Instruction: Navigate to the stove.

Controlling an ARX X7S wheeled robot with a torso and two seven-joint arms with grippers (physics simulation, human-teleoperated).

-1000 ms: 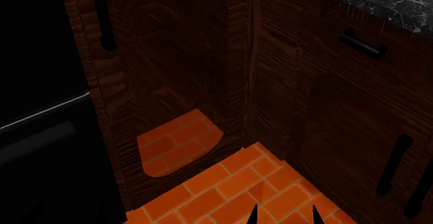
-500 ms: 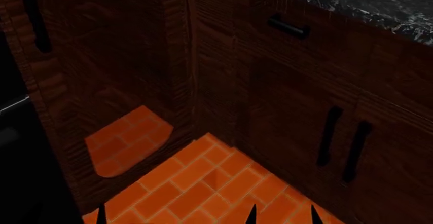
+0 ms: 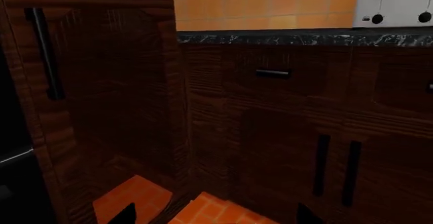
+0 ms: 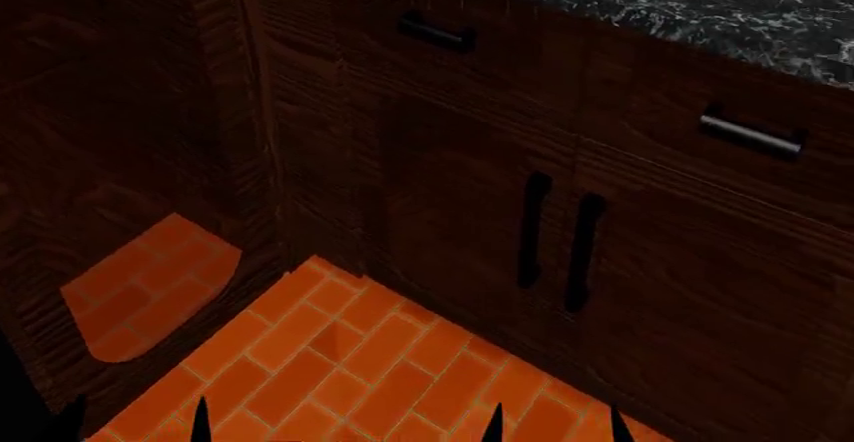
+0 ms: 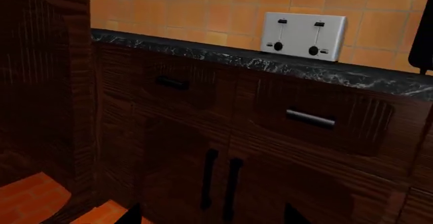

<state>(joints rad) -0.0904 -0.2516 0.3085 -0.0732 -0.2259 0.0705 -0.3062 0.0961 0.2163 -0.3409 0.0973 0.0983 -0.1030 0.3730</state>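
You see only dark tips of each end effector at the frame's lower edge, so their opening can't be judged. The toaster (image 3: 396, 3) is cut off in the left wrist view. A black appliance (image 3: 13, 183) shows only as an edge sliver.

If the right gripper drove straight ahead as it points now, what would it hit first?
Most likely the cabinet doors with the paired vertical handles, below the countertop. The right gripper shows only fingertip tips at the frame edge, and nothing stands between. Depth is hard to judge.
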